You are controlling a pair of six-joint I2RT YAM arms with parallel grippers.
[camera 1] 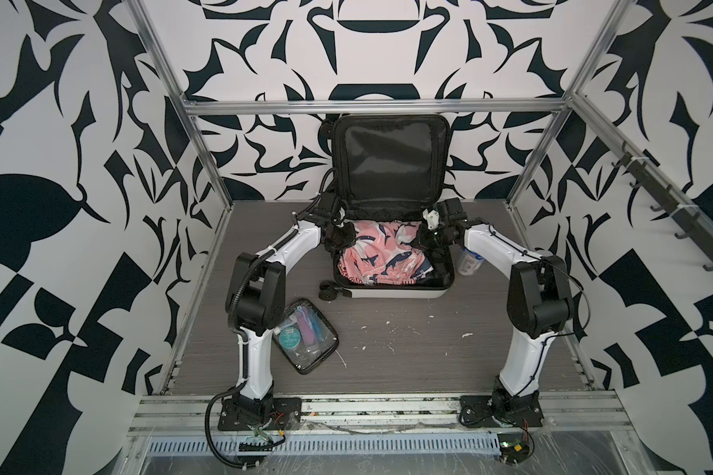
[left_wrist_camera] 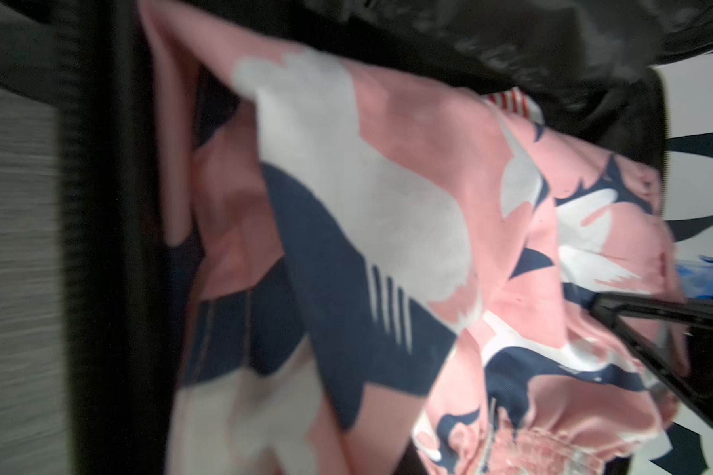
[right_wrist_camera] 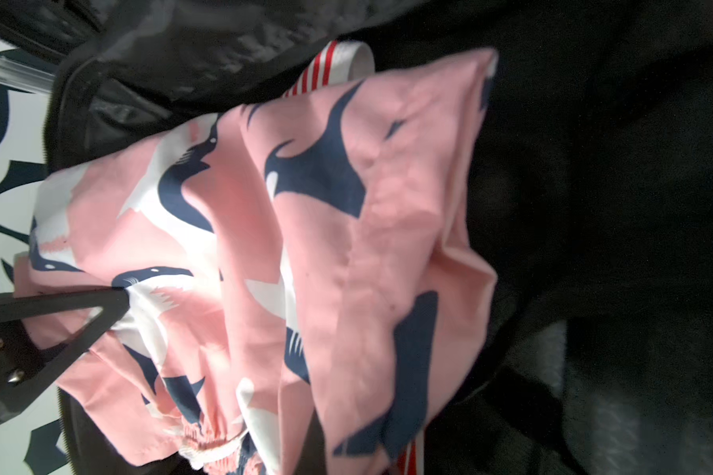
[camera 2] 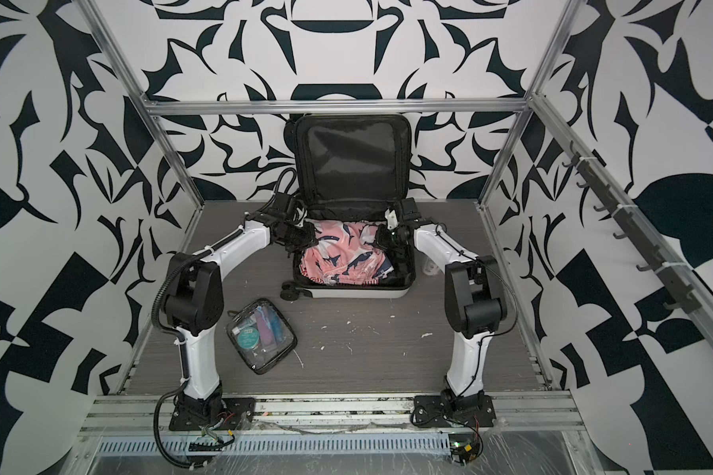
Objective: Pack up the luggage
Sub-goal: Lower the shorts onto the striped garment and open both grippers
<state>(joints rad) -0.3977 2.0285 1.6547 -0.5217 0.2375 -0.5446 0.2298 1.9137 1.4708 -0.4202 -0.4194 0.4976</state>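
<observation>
Suitcase [camera 1: 392, 293] lies open at the back middle of the table [camera 1: 408, 353], lid raised toward the rear wall. Pink shorts [camera 1: 381, 257] sit in its lower half. Left gripper [camera 1: 348, 239] is clenched on the shorts at their rear left edge. Right gripper [right_wrist_camera: 124, 298] is clenched on the rear right edge, with cloth gathered at its closed tips. Clear pouch [camera 1: 305, 337] lies on the table near the left arm, apart from the suitcase.

Black-and-white patterned walls [camera 1: 58, 205] close in the left, right and far sides. Aluminium frame rails [camera 1: 371, 107] border a grey wood-grain worktop [camera 1: 408, 349] flecked with white marks. Black hooks [camera 1: 682, 235] line the right rail. The light is even.
</observation>
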